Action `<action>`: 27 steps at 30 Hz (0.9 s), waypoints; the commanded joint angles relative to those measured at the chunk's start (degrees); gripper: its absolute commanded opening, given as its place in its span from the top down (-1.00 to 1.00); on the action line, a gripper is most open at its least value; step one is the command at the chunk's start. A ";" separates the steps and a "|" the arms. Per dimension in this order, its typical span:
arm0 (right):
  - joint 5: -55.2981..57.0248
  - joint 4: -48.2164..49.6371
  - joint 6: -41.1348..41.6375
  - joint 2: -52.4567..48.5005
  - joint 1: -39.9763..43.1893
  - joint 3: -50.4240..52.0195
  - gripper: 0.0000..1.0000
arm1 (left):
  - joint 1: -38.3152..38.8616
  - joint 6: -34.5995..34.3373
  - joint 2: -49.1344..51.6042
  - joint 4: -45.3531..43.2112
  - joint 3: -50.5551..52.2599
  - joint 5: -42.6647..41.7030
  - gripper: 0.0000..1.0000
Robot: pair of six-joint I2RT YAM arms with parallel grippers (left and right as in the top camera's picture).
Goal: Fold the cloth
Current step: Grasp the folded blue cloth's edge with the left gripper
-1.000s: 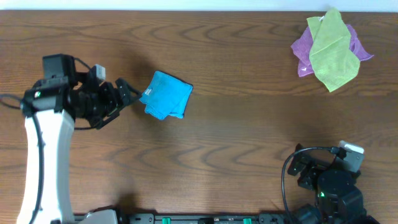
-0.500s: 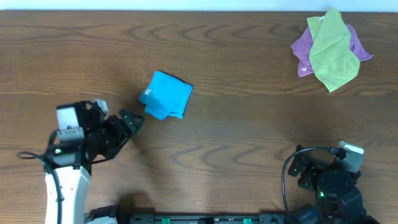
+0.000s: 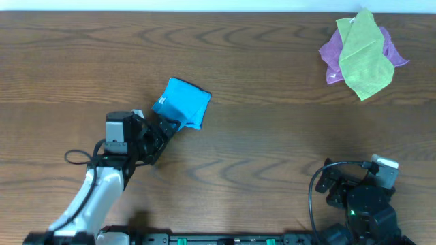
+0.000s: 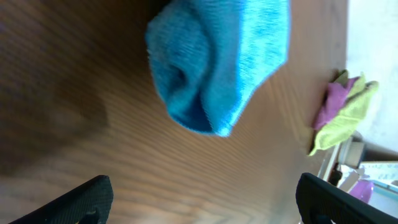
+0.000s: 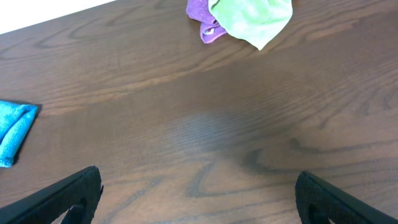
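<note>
The sky-blue cloth [image 3: 184, 101] lies folded into a small bundle on the wooden table, left of centre. It fills the upper middle of the left wrist view [image 4: 217, 62] and shows at the left edge of the right wrist view [image 5: 13, 129]. My left gripper [image 3: 167, 128] is open and empty, just below and left of the cloth, pointing at its lower corner; its fingers frame bare table in the wrist view [image 4: 202, 202]. My right gripper [image 5: 199, 196] is open and empty over bare table at the front right [image 3: 340, 180].
A yellow-green cloth [image 3: 364, 54] lies on top of a purple cloth [image 3: 334, 58] at the table's far right corner, also seen in the right wrist view [image 5: 252, 15]. The table's front edge runs along the arm bases.
My left arm swung from the far left toward the front, then right, bringing its gripper close to the cloth's lower left corner. The cloth and the right arm have not moved.
</note>
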State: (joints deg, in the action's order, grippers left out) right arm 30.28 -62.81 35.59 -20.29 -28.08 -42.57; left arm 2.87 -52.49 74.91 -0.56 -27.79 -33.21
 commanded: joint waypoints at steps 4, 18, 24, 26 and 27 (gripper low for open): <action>0.79 -0.02 0.79 0.15 0.04 0.22 -0.99 | 0.17 -0.61 7.26 -5.09 0.04 5.09 -0.91; 0.79 -0.02 0.79 0.15 0.04 0.22 -0.99 | 0.17 -0.68 18.49 -20.04 0.02 8.26 -0.91; 0.79 -0.02 0.79 0.15 0.04 0.22 -0.99 | 0.17 -1.33 23.21 -26.01 -0.13 8.15 -0.91; 0.79 -0.02 0.79 0.15 0.04 0.22 -0.98 | 0.17 -1.90 24.59 -27.76 -0.13 8.15 -0.91; 0.79 -0.02 0.79 0.15 0.04 0.22 -0.98 | 0.20 -1.99 25.29 -28.55 -0.13 8.15 -0.92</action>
State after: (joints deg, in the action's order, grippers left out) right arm 30.26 -62.81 35.59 -20.29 -28.05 -42.57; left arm 2.92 -53.82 95.92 -31.00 -29.71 -28.10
